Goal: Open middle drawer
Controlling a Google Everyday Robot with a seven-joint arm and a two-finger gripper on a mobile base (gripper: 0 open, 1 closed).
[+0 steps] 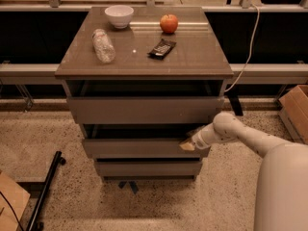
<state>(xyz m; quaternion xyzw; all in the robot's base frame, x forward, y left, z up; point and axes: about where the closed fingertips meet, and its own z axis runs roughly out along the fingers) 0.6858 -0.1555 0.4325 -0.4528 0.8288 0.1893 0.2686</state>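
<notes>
A grey three-drawer cabinet stands in the middle of the camera view. The middle drawer [139,147] stands pulled out a little, with a dark gap above its front. The top drawer [144,109] sticks out further. My gripper [188,144] is at the right end of the middle drawer's top edge, with my white arm [240,134] reaching in from the lower right.
On the cabinet top [202,57] are a white bowl [119,15], an apple [169,23], a lying plastic bottle [103,45] and a dark snack bag [161,48]. A cardboard box [296,110] stands at the right. A black pole [47,186] lies on the floor at the left.
</notes>
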